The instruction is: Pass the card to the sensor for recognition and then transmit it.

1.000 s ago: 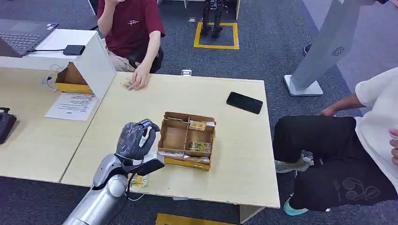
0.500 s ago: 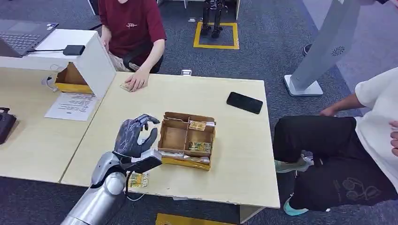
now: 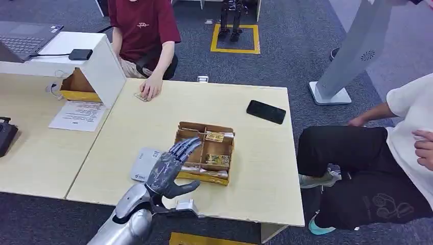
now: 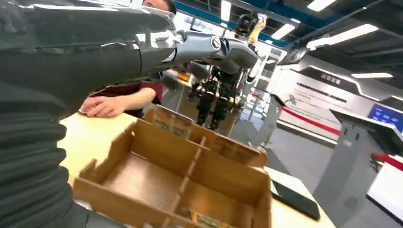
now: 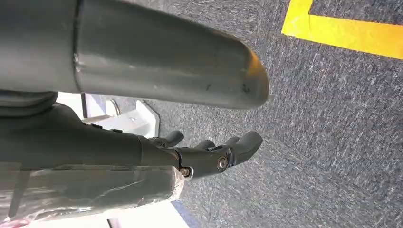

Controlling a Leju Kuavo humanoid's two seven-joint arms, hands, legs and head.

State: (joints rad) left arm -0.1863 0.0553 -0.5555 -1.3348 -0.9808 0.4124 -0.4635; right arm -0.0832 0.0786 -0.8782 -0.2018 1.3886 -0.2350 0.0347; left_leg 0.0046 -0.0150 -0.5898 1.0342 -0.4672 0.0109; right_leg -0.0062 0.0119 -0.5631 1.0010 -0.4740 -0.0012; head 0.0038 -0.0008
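The cards [image 3: 218, 159] are stacked in the compartments on the right side of the cardboard box [image 3: 203, 151] at the middle of the desk [image 3: 255, 168], within reach. The grey sensor [image 3: 145, 164] lies just left of the box. The left robot hand [image 3: 172, 165] is spread open over the box's near-left compartment, holding nothing. The right robot hand [image 5: 214, 151] hangs over the floor, open and empty.

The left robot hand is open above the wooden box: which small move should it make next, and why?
Probably lower the left robot hand into the box to pinch one of the cards. The hand is empty with its fingers spread, the cards lie in the right-hand compartments, and the grey sensor pad waits beside it.
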